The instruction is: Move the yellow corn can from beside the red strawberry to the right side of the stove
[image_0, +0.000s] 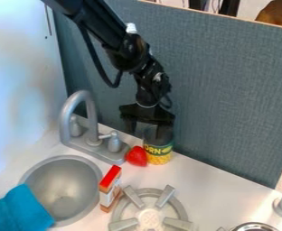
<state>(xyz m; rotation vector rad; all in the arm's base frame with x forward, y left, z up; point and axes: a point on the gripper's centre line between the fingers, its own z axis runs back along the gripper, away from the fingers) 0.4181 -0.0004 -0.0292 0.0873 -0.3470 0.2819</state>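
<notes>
The fingers (pixel 131 125) are spread apart, not squeezing anything. They point down, and the can (pixel 158 151) stands straight up on the tabletop (pixel 211 177), just under the finger farther from the tap (pixel 92 118). I can't tell if they touch.

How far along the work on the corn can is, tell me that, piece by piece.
Done, it seems: the approach, as the hand is down at the top of the corn can, fingers spread. In hand: nothing looks firmly gripped; the can stands upright on the counter, beside the faucet. Left, probably: any grip and lift, since the can's base rests on the counter.
</notes>
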